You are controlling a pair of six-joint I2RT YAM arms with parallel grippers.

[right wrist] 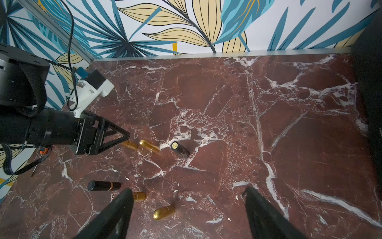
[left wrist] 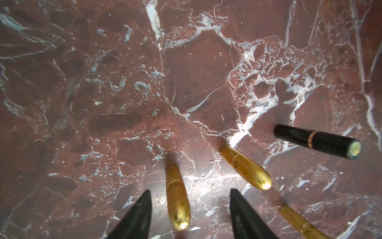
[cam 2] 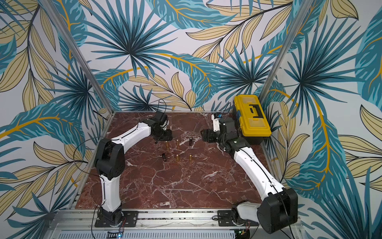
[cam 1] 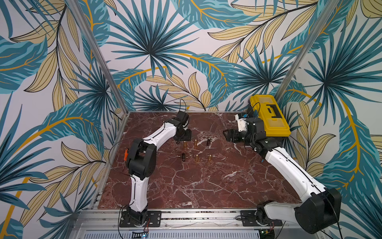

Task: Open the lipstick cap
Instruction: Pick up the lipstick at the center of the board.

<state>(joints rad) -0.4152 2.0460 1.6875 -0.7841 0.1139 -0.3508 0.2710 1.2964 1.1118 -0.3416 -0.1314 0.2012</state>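
Several lipsticks stand upright in two rows on the red marble table point(cam 1: 206, 186). The back row has a gold lipstick point(cam 1: 185, 144), another gold one point(cam 1: 195, 142) and a black one point(cam 1: 208, 141). My left gripper point(cam 1: 179, 141) points down over the first gold lipstick point(left wrist: 177, 198). In the left wrist view that lipstick rises between the open fingers point(left wrist: 142, 209), with a gap on each side. My right gripper point(cam 1: 225, 134) hovers open to the right of the black lipstick point(right wrist: 179, 149), nothing between its fingers point(right wrist: 122, 207).
The front row holds a black lipstick point(cam 1: 183, 157) and two gold ones point(cam 1: 196, 158), point(cam 1: 209, 158). A yellow toolbox point(cam 1: 268, 115) stands at the back right corner behind my right arm. An orange-handled screwdriver point(cam 1: 125, 153) lies on the table near its left edge.
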